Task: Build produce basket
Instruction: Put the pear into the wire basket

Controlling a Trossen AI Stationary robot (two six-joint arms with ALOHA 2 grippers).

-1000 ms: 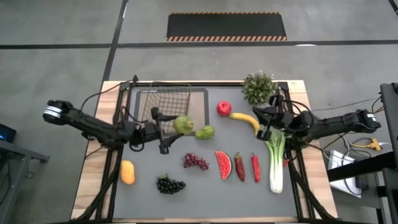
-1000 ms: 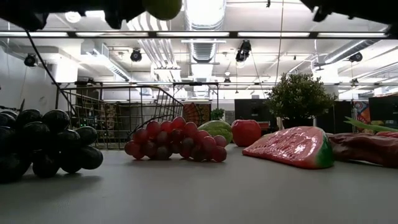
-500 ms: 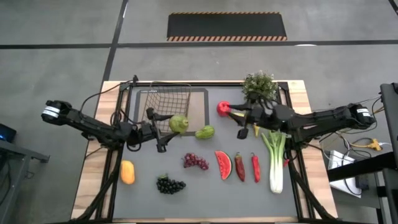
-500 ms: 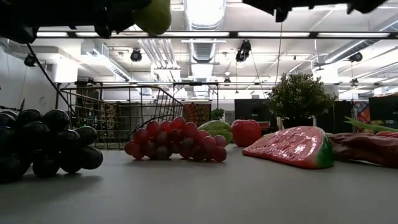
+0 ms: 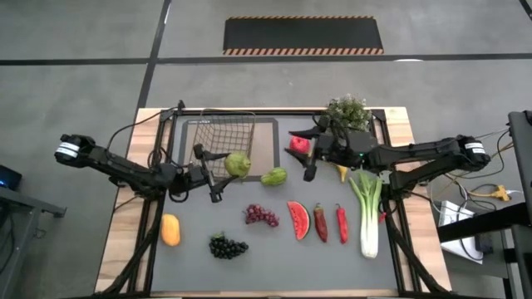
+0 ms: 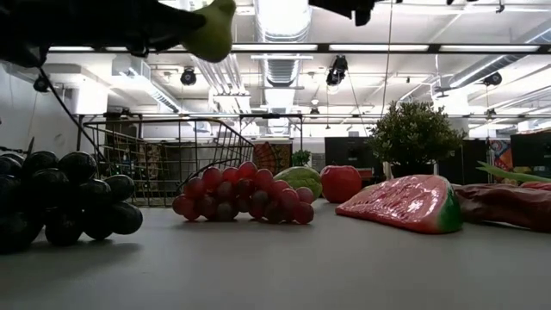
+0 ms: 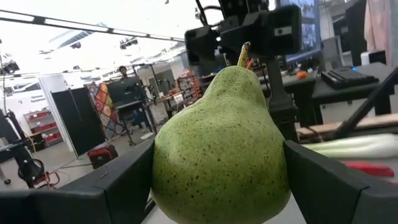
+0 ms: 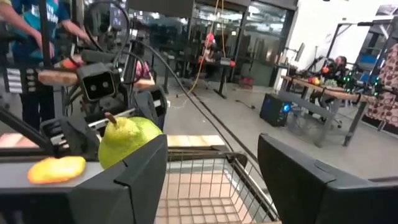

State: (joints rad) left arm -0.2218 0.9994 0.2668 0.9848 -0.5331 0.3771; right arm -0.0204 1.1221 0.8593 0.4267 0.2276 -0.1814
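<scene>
My left claw (image 5: 223, 170) holds a green pear (image 5: 238, 164) clamped between both fingers (image 7: 127, 180), stem pointing away from the wrist. In the high view the pear hangs at the basket's (image 5: 218, 135) near right corner, above the bench (image 5: 274, 257); in the low view it sits clear of the surface near the top of the frame.

My right claw (image 5: 309, 158) is spread wide with nothing between its fingers (image 8: 134, 180). It hovers just beside the apple (image 5: 298, 144), facing the basket and the left arm.

A green chayote (image 5: 273, 176) lies on the bench just right of the held pear. In front of it lie red grapes (image 5: 261, 216), a watermelon slice (image 5: 298, 220) and two chilies (image 5: 330, 223). Dark grapes (image 5: 227, 247) and an orange fruit (image 5: 169, 230) lie near the front left. The leek (image 5: 367, 212) lies at the right, beneath my right arm. The basket rests on a tan mat (image 5: 270, 141). A plant (image 5: 346, 112) stands at the back right
</scene>
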